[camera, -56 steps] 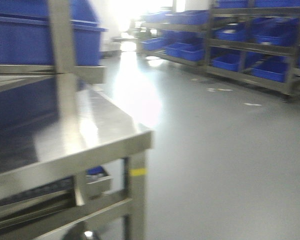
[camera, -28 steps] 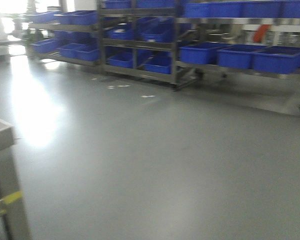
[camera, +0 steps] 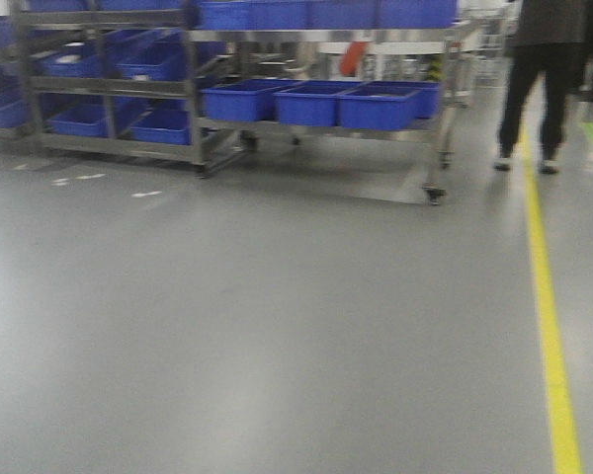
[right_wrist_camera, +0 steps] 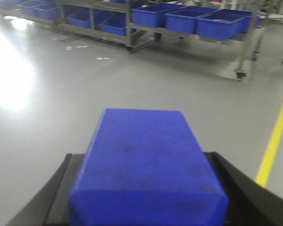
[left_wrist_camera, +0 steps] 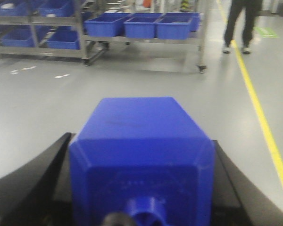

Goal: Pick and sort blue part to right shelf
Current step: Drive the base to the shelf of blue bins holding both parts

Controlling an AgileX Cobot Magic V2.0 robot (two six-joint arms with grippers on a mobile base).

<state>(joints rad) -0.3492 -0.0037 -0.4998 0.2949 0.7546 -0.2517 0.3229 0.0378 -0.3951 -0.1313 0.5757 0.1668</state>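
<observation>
Left tool [left_wrist_camera: 140, 193] pinches 1 blue part [left_wrist_camera: 141, 136]; right tool [right_wrist_camera: 146, 202] pinches another blue part [right_wrist_camera: 144, 155].

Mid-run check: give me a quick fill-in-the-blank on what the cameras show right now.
The part clamped in the left hand is coloured ___.
The line painted on the floor is ___.
In the front view, the person stands to the ___ of the shelf rack.
Missing words: blue; yellow; right.
</observation>
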